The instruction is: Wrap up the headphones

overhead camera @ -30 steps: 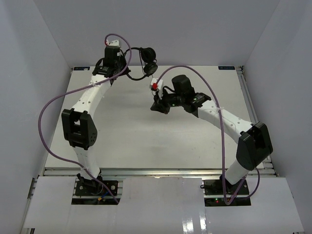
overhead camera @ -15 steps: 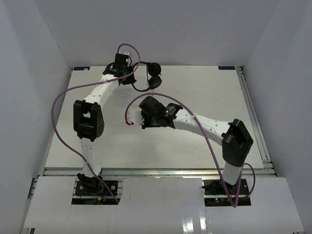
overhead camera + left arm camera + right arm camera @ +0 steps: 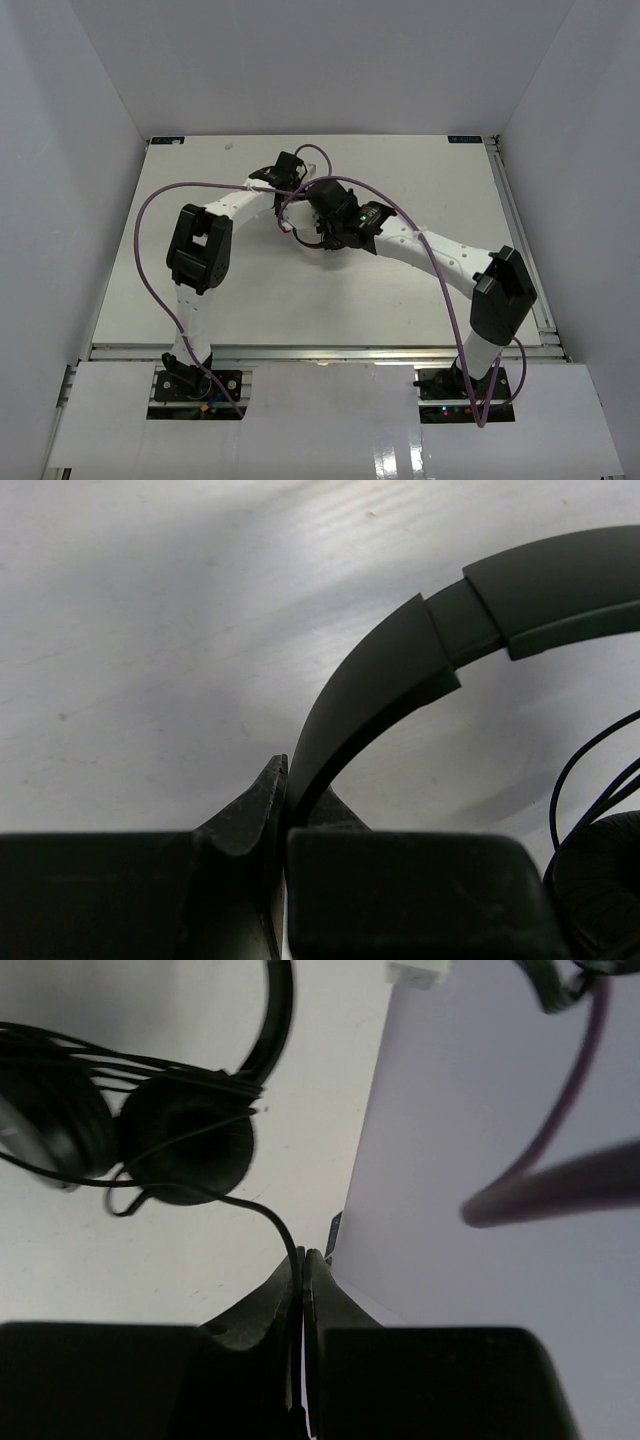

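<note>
The headphones are black. In the left wrist view my left gripper is shut on the arched headband, with one earcup and thin cord at lower right. In the right wrist view my right gripper is shut on the thin cord, which leads up to two earcups with several cord strands across them. In the top view both grippers meet at the table's back middle, the left gripper beside the right gripper. The headphones are mostly hidden between them.
Thick purple arm cables loop over the left side and arch over the right arm. A purple cable hangs close in the right wrist view. White enclosure walls surround the white table.
My left gripper has carried the headphones from the back edge toward the table's middle. My right gripper swung left, then back to the right, beside the left gripper.
</note>
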You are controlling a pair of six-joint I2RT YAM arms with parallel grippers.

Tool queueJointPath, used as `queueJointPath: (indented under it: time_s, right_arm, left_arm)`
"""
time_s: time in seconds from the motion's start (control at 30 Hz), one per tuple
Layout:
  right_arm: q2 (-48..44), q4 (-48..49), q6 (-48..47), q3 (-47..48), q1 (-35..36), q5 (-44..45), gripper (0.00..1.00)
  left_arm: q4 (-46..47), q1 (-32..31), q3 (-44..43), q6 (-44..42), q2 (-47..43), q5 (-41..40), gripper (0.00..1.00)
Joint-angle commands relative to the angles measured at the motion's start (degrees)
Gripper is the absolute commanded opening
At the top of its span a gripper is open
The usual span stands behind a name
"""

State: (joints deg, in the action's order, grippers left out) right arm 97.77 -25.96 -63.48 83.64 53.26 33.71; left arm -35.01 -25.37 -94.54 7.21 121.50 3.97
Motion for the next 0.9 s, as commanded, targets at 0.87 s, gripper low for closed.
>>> queueJointPath:
  time_s: [0.87]
  right_arm:
    - [-7.6, 16.93, 13.99, -2.41, -13.23, -16.99, 0.08]
  left_arm:
    - [4.04, -4.34, 3.85, -2.45, -10.12, 38.65, 0.0]
